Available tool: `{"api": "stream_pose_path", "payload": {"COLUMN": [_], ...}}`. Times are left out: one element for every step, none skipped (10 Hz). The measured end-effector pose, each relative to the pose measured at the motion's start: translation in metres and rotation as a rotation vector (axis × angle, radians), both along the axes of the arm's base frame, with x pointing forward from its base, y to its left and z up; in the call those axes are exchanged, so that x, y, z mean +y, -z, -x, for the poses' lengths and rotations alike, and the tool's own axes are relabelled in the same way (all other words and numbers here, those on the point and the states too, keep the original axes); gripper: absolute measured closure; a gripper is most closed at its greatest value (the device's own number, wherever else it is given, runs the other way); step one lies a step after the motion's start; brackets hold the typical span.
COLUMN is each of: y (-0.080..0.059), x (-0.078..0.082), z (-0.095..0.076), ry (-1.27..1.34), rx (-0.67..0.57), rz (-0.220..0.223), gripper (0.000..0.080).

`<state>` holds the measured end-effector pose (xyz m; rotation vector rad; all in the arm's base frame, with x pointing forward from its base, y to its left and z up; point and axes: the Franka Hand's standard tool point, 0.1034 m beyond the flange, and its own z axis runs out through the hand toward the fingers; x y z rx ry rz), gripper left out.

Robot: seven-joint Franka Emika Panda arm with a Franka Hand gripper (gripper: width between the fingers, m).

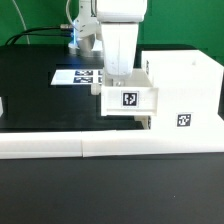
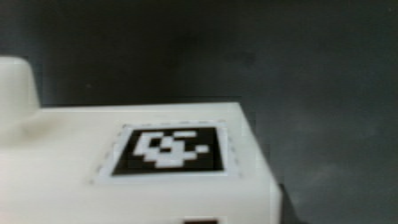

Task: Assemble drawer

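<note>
White barrier wall (image 1: 110,146) fronts tray (image 1: 128,98); tool (image 1: 115,72) above it.

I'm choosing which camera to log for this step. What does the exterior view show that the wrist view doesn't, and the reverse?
Only the exterior view shows the whole scene: the arm beside the drawer housing, a tray part-way at its open front, the marker board behind and the low barrier wall in front. Only the wrist view shows one tag close up, filling much of the frame, beside dark table. Both share white tagged plastic; neither shows the fingers clearly.
</note>
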<state>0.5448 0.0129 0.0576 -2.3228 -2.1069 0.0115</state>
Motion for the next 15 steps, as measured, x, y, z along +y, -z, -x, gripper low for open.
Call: {"api": "stream_pose_path", "payload": {"y": [0.000, 0.000, 0.000, 0.000, 0.000, 0.000, 0.000, 0.000, 0.000, 0.000, 0.000, 0.000, 0.000, 0.000, 0.000], "x": [-0.001, -0.001, -0.001, -0.001, -0.001, 0.000, 0.001, 0.000, 0.000, 0.000, 0.001, 0.004, 0.009, 0.013, 0.014], "z": [0.000, 0.000, 0.000, 0.000, 0.000, 0.000, 0.000, 0.000, 0.000, 0.000, 0.000, -0.001, -0.002, -0.004, -0.005], "ry": [0.000, 0.000, -0.019, -0.048, -0.065, -0.087, -0.087, -0.086, -0.086, -0.085, -0.086, -0.092, -0.098, -0.107, -0.110], "rx": [0.000, 0.000, 0.000, 0.000, 0.000, -0.001, -0.001, -0.001, -0.001, -0.001, -0.001, -0.001, -0.001, -0.003, -0.004], "rz": [0.000, 0.000, 0.000, 0.000, 0.000, 0.000, 0.000, 0.000, 0.000, 0.000, 0.000, -0.001, -0.003, -0.005, -0.006], "gripper": [0.0757, 0.0757, 0.0757, 0.0757, 0.0757, 0.0757, 0.0757, 0.0757, 0.0757, 0.0757, 0.0757, 0.0757, 0.0757, 0.0757, 0.0757]}}
